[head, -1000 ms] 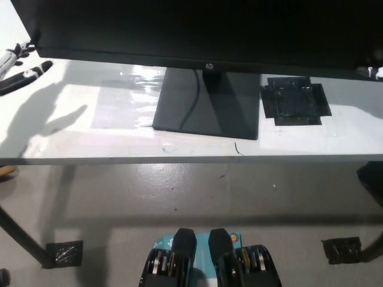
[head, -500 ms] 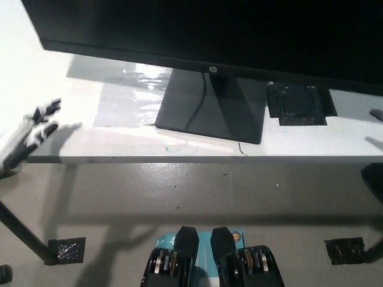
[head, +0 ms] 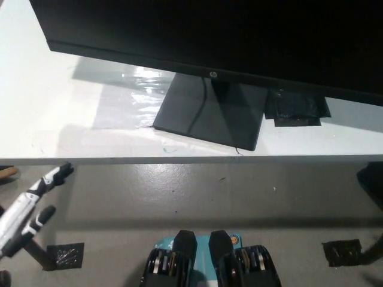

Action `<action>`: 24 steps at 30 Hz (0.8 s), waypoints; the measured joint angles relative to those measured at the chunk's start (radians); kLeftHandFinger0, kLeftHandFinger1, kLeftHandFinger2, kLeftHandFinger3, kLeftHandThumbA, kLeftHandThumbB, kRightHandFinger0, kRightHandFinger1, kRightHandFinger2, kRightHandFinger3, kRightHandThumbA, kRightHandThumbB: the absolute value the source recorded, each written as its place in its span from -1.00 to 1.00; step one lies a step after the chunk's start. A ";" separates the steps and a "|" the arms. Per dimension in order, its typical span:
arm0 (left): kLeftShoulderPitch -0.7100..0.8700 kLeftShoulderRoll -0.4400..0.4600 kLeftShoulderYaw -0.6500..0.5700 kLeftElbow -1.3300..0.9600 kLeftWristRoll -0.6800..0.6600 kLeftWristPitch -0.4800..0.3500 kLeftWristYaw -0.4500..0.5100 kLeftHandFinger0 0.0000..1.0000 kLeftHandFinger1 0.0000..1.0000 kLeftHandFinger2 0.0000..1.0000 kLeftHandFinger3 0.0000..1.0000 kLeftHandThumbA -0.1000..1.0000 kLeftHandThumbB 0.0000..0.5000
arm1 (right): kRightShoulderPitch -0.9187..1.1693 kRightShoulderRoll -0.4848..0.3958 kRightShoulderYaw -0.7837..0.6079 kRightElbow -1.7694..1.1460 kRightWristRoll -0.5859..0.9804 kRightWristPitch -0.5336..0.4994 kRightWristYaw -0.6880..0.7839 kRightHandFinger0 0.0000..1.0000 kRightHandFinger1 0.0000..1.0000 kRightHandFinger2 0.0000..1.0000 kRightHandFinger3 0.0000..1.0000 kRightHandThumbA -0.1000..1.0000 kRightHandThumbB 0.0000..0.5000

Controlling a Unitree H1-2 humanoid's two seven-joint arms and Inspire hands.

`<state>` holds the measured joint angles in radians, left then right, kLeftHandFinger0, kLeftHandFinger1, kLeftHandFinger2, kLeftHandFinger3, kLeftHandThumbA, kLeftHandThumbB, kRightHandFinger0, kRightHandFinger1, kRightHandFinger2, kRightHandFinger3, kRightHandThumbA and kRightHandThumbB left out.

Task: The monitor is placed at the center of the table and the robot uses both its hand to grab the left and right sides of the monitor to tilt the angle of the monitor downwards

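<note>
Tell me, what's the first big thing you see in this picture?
A big black monitor fills the top of the picture, standing on its dark base in the middle of a white table. A black patch lies on the table just right of the base. Down at the lower left, the robot's white left hand hangs below the table edge, fingers apart, holding nothing.

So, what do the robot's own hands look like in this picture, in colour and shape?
Only the left hand shows, at the lower left, below the table edge. It is white, with slim, long fingers that end in black tips, and some dark parts along them. No cables can be made out on it. The black right hand is out of view here.
</note>
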<state>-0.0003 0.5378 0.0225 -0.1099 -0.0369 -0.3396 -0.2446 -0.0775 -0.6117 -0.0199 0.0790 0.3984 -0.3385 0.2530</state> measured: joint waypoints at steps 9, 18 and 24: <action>0.048 -0.074 -0.010 -0.248 -0.071 0.026 0.000 1.00 1.00 1.00 1.00 1.00 0.82 | 0.060 0.034 0.016 -0.328 0.151 0.022 0.050 1.00 1.00 1.00 1.00 0.90 1.00; 0.054 -0.188 -0.063 -0.214 -0.111 0.032 -0.007 1.00 1.00 1.00 1.00 1.00 0.78 | 0.066 0.337 0.106 -0.371 0.050 0.014 0.051 1.00 1.00 1.00 1.00 1.00 1.00; 0.025 -0.240 -0.071 -0.031 -0.088 0.001 -0.006 1.00 1.00 1.00 1.00 1.00 0.60 | 0.032 0.439 0.105 -0.132 -0.068 -0.031 0.041 1.00 1.00 1.00 1.00 1.00 0.91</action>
<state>0.0245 0.2982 -0.0481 -0.1411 -0.1247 -0.3388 -0.2511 -0.0456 -0.1726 0.0853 -0.0528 0.3306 -0.3696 0.2943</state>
